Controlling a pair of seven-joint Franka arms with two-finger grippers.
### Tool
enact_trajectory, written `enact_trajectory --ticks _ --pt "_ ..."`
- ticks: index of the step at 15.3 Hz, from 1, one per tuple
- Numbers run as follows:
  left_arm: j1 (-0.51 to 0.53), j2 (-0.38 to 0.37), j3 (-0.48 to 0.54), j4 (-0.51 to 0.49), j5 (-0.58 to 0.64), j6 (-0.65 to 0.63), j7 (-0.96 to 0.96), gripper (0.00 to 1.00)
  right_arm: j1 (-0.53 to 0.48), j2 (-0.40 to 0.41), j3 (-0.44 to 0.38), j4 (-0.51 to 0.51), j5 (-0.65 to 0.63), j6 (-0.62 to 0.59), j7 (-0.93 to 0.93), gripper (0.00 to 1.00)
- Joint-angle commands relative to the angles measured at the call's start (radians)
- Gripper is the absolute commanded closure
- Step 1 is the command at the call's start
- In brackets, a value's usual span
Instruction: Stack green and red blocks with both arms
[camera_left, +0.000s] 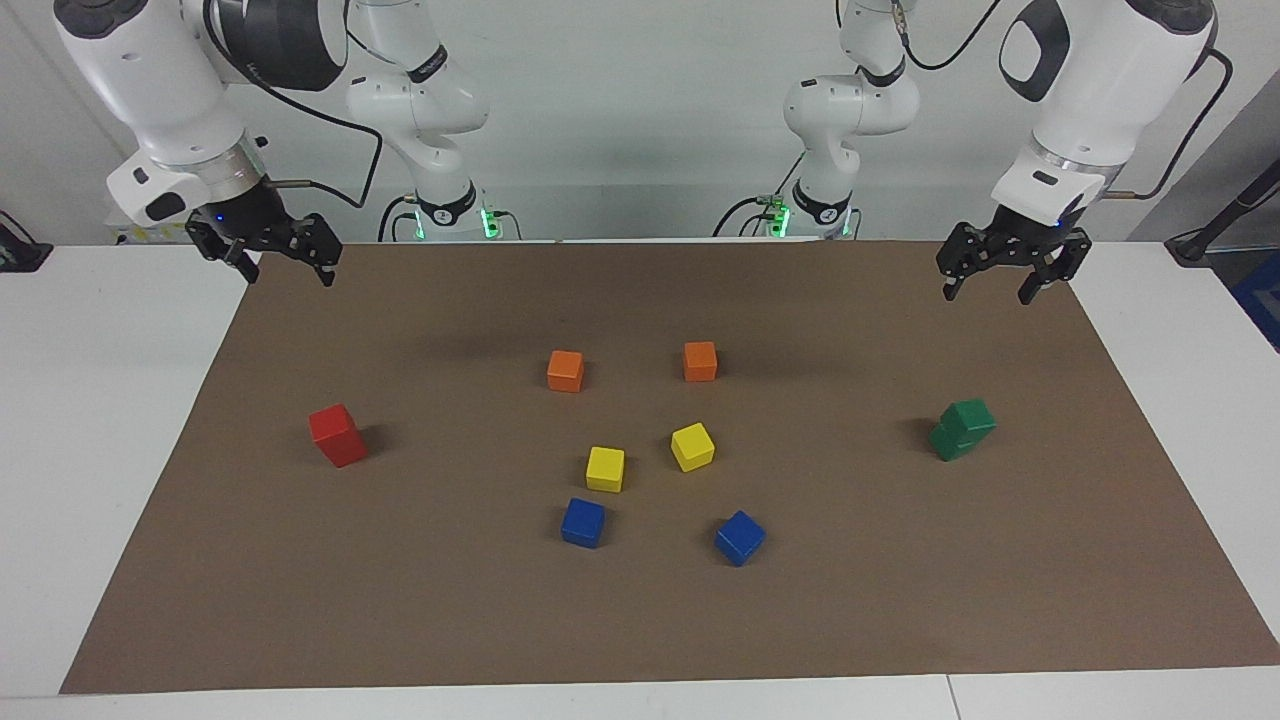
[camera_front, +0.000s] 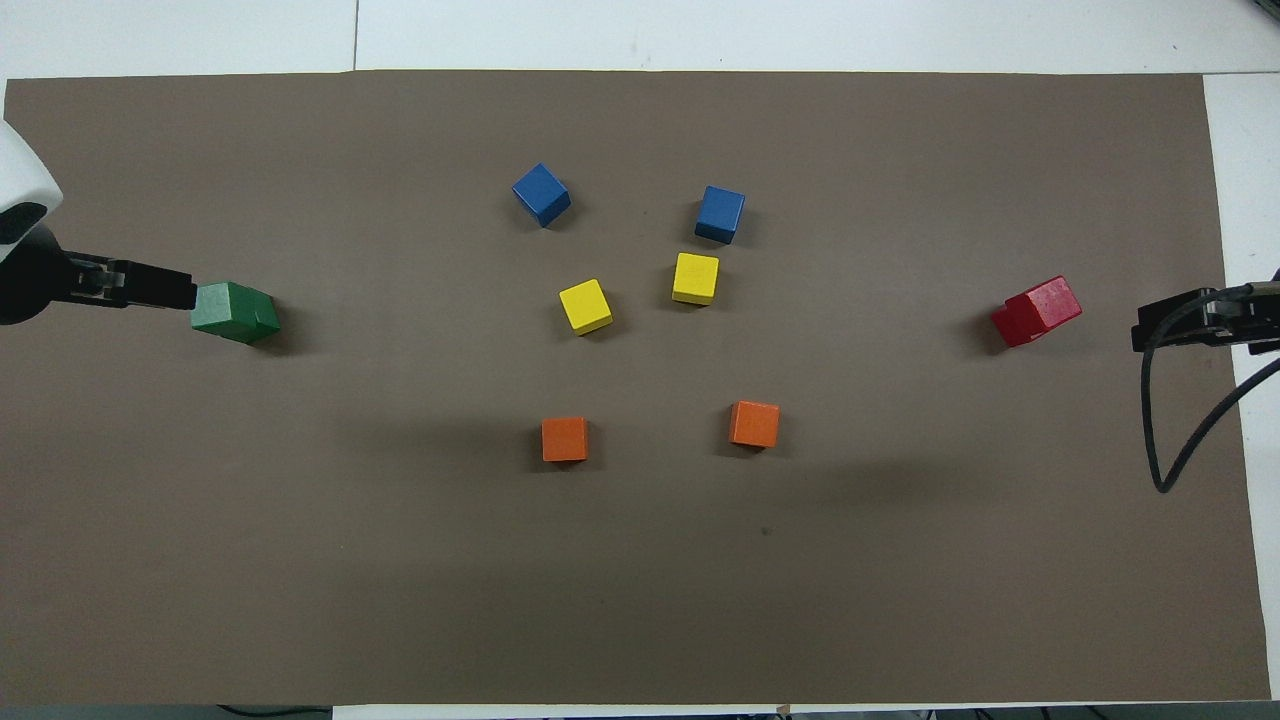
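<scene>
Two dark green cubes stand stacked (camera_left: 962, 428) on the brown mat toward the left arm's end, the top one slightly twisted; the stack also shows in the overhead view (camera_front: 236, 312). Two red cubes stand stacked (camera_left: 337, 435) toward the right arm's end, also in the overhead view (camera_front: 1036, 310). My left gripper (camera_left: 988, 292) is open and empty, raised over the mat beside the green stack; it shows in the overhead view too (camera_front: 150, 290). My right gripper (camera_left: 288, 272) is open and empty, raised over the mat's edge beside the red stack (camera_front: 1165, 328).
In the middle of the brown mat (camera_left: 640, 620) lie two orange cubes (camera_left: 565, 370) (camera_left: 700, 361) nearest the robots, then two yellow cubes (camera_left: 605, 468) (camera_left: 692, 446), then two blue cubes (camera_left: 583, 522) (camera_left: 739, 537). White table surrounds the mat.
</scene>
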Motion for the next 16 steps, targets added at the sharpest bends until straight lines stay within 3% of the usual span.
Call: enact_trajectory --ticks 1,16 --pt "-0.009 -0.025 0.009 -0.032 -0.004 0.033 -0.061 0.0 -0.014 0.005 0.012 -0.003 -0.017 0.011 0.008 0.0" --pt "0.005 -0.029 0.013 -0.04 -0.004 0.012 -0.055 0.0 -0.003 -0.009 0.009 -0.01 -0.016 0.002 0.011 0.0"
